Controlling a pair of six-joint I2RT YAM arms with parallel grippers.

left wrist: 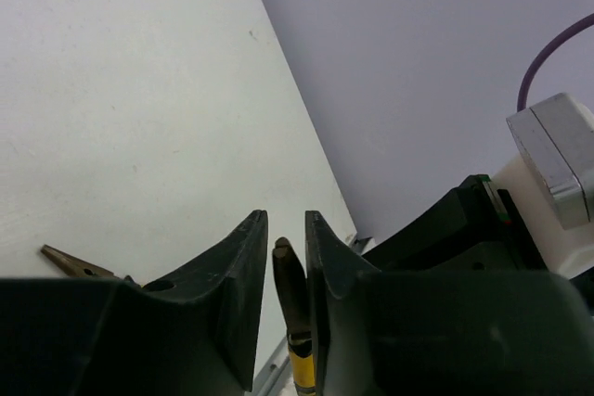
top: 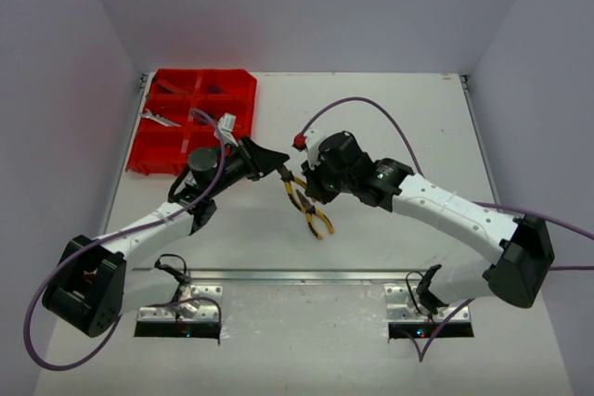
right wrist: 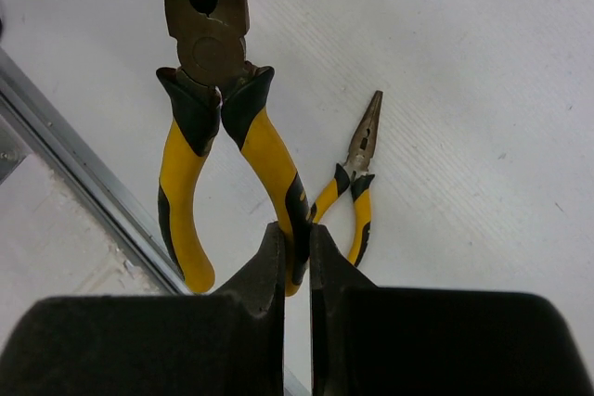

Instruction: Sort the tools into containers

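Nothing can be read in any view. The yellow-black pliers carry no legible brand or number, and the red organiser tray at the far left shows no label.

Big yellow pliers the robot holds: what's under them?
Under the big yellow pliers, smaller needle-nose pliers lie on the white table. The right gripper hides one handle end.
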